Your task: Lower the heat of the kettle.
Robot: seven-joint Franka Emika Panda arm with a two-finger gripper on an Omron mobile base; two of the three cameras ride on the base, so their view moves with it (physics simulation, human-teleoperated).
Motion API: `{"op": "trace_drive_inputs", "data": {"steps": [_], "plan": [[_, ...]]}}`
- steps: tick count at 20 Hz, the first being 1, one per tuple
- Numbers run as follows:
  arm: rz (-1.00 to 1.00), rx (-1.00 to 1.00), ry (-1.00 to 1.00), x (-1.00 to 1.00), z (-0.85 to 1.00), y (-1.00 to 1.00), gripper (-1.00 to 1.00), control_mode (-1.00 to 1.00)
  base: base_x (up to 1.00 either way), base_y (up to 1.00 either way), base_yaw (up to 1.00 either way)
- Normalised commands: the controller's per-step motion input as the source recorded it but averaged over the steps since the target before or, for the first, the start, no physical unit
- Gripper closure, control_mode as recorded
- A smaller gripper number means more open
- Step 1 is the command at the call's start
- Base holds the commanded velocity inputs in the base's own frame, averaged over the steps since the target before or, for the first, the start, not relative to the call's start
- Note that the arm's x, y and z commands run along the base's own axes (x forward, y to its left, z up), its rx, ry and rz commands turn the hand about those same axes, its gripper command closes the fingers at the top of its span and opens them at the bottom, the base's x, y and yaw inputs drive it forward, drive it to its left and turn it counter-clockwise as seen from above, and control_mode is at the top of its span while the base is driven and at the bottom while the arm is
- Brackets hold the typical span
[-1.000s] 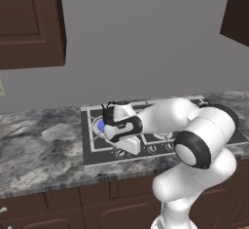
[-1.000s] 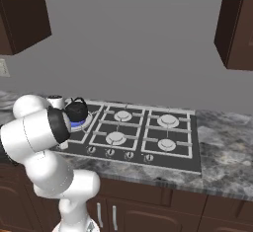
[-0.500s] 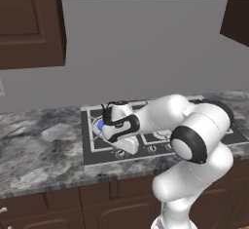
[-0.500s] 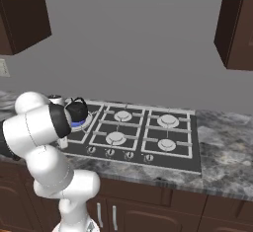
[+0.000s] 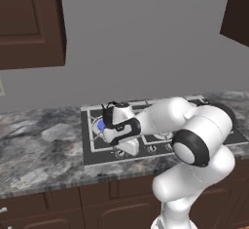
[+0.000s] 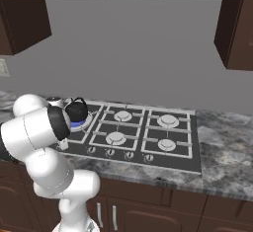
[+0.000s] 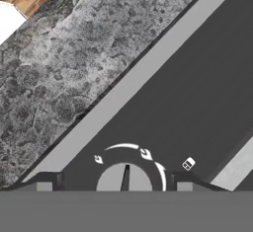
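The stove (image 6: 170, 149) sets the scene, a dark glass cooktop sunk in the speckled counter (image 5: 44, 152). On its single left burner sits the kettle (image 6: 76, 110), with the heat (image 6: 78, 124), a ring of blue flame, glowing round its foot. Along the stove's front edge runs a row of knobs, and the gripper (image 7: 114, 180) is down at the leftmost of them, the knob (image 7: 123, 176) that by its place likely governs the lit burner.

Done well, the step asks the fingers (image 7: 45, 180) to sit square on either side of the knob's raised bar, close firmly, and then turn only part of the way, since a full turn would probably put the flame out rather than lower it. The tips stand spread, one on each side of the knob and apart from it, gripping nothing.

The hand view gives the knob's dial marks, pointer line and the stove's pale front strip close up. The right base view shows kettle and flame plainly, while the left base view has the white arm (image 5: 165, 118) across much of the kettle, leaving a patch of blue beside the wrist.
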Motion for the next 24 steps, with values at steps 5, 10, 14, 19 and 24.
{"op": "trace_drive_inputs", "data": {"steps": [5, 10, 14, 19, 24], "plan": [[0.0, 0.04, -0.08, -0.09, -0.17, -0.14, -1.0, -1.0, 0.0, 0.0, 0.0], [0.0, 0.0, 0.0, 0.0, -0.23, 0.0, 1.0, -1.0, 0.0, 0.0, 0.0], [0.0, 0.0, 0.0, 0.0, -0.26, 0.01, 1.0, -1.0, 0.0, 0.0, 0.0], [0.0, 0.0, 0.0, 0.03, -0.24, 0.03, 1.0, -1.0, 0.0, 0.0, 0.0], [0.0, 0.0, -0.09, -0.01, -0.12, -0.02, 1.0, -1.0, 0.0, 0.0, 0.0]]}}
